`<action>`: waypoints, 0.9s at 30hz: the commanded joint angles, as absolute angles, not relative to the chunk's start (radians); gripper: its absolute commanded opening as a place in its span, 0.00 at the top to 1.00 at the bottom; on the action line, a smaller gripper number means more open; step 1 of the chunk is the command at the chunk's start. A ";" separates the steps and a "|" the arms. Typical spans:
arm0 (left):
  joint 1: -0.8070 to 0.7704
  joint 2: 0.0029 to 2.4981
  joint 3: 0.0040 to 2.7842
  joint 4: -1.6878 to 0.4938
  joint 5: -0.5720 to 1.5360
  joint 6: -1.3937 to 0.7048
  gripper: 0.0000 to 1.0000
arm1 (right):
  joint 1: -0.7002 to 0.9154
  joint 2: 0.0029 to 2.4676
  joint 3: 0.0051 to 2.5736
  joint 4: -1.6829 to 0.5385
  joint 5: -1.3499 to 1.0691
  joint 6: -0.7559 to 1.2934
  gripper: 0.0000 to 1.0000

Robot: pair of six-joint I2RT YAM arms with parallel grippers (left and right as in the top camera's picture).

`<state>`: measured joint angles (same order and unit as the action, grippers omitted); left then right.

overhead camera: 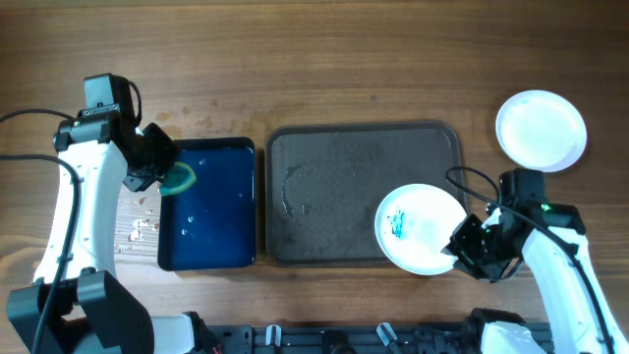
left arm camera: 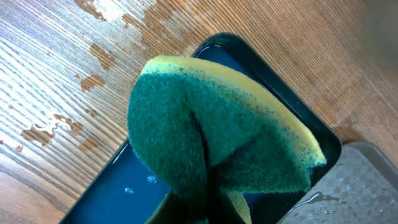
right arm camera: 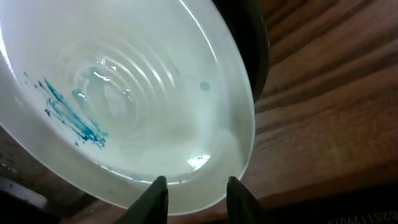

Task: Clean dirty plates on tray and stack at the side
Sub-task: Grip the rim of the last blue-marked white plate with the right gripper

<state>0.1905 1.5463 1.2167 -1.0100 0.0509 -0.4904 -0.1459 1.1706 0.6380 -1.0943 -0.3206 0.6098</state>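
A white dirty plate with teal scribbles left of its middle lies over the tray's right front corner, overhanging the rim. My right gripper is at the plate's near right edge. In the right wrist view its two fingers stand apart over the plate's wet rim, the gripper open and pinching nothing. My left gripper is shut on a green and yellow sponge, folded and held over the blue basin's left back corner. The sponge hides the fingers.
A dark blue basin of water stands left of the tray, close against it. A clean white plate lies on the table at the back right. Water drops spot the wood left of the basin. The tray's surface is wet.
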 commanded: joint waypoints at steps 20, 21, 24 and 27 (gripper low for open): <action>0.187 1.551 1.234 -1.017 0.052 -0.474 0.96 | -0.039 1.344 0.692 -0.968 -0.189 0.638 0.68; 0.187 1.551 1.234 -1.017 0.052 -0.474 0.96 | -0.039 1.344 0.722 -0.983 -0.178 0.624 0.68; 0.187 1.551 1.234 -1.018 0.052 -0.474 0.96 | -0.038 1.344 0.857 -1.084 -0.128 0.594 0.67; 0.187 1.551 1.234 -1.018 0.052 -0.474 0.96 | -0.038 1.340 0.972 -1.221 -0.080 0.590 0.63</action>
<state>0.1905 1.5463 1.2167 -1.0168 0.0509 -0.4904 -0.0444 1.3411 0.8532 -1.1343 -0.1646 0.6209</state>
